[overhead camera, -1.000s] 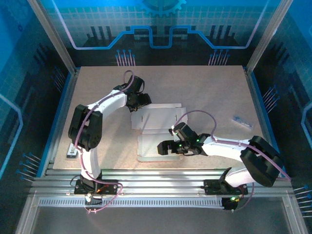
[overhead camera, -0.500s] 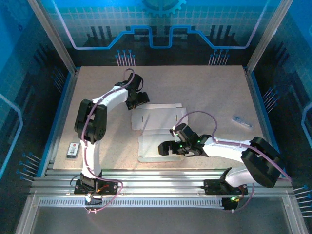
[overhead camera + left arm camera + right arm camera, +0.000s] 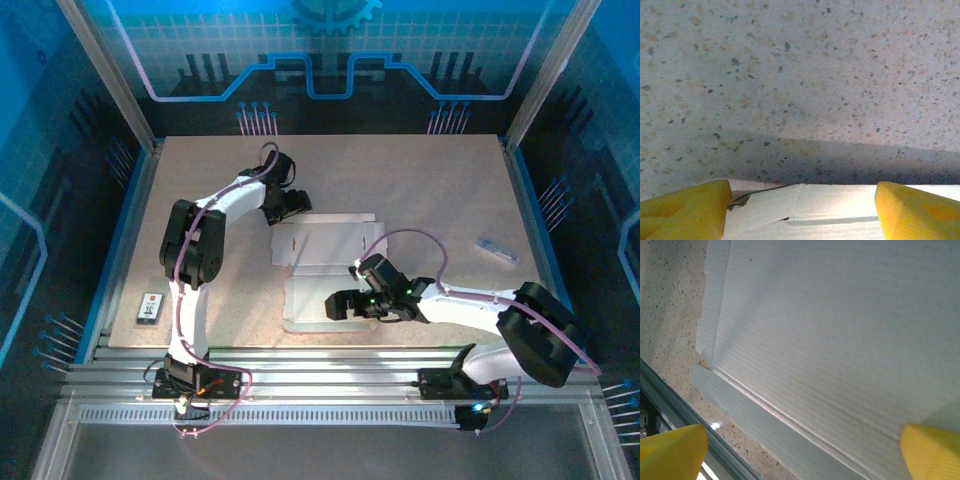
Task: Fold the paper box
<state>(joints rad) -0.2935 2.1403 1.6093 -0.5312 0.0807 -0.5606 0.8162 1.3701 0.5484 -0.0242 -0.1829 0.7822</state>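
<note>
Folding the paper box (image 3: 322, 245), lying flat on the table (image 3: 430, 180): straddling its far edge with the left gripper (image 3: 293, 208) parted, hovering the right gripper (image 3: 335, 304), spread wide, over the near panel. Probably paying off: lowering the left gripper to the edge, keeping the right one still.

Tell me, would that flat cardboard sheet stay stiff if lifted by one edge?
The paper box would probably sag: it looks thin, and the right wrist view shows creases where it would likely hinge. Lying flat and seemingly light, it should slide on the speckled table when pushed, not roll.
</note>
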